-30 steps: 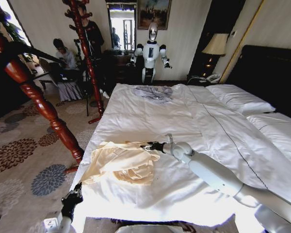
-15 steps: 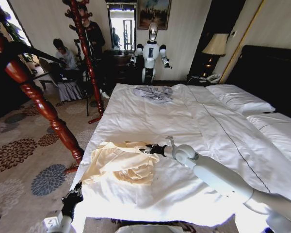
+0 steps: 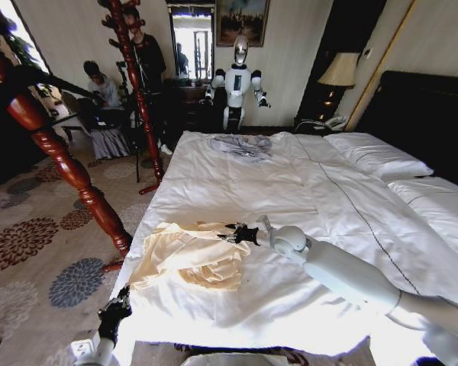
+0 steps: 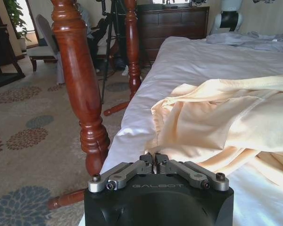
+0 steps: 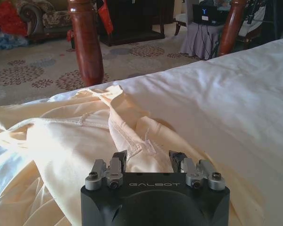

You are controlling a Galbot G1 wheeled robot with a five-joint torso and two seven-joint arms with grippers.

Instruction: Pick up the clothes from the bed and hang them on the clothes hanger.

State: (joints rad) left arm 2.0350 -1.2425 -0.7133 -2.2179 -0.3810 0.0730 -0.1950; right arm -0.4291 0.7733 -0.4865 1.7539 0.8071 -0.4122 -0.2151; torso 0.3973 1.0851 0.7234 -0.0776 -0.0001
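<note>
The clothes, a crumpled cream-yellow garment, lie on the near left part of the bed. My right gripper reaches across the white duvet to the garment's right edge. In the right wrist view this gripper is open, with a fold of the cream fabric between and just beyond its fingers. My left gripper hangs low by the bed's near left corner. It is shut on the garment's near left edge. The clothes hanger is at the left of the head view.
A turned red wooden stand rises from the patterned carpet just left of the bed. A smaller grey-blue garment lies at the bed's far end. Pillows lie at the right, and another robot stands beyond the bed.
My right arm has risen a little and its wrist has turned, bringing the gripper closer onto the garment's edge. The left arm and the garment have not moved.
</note>
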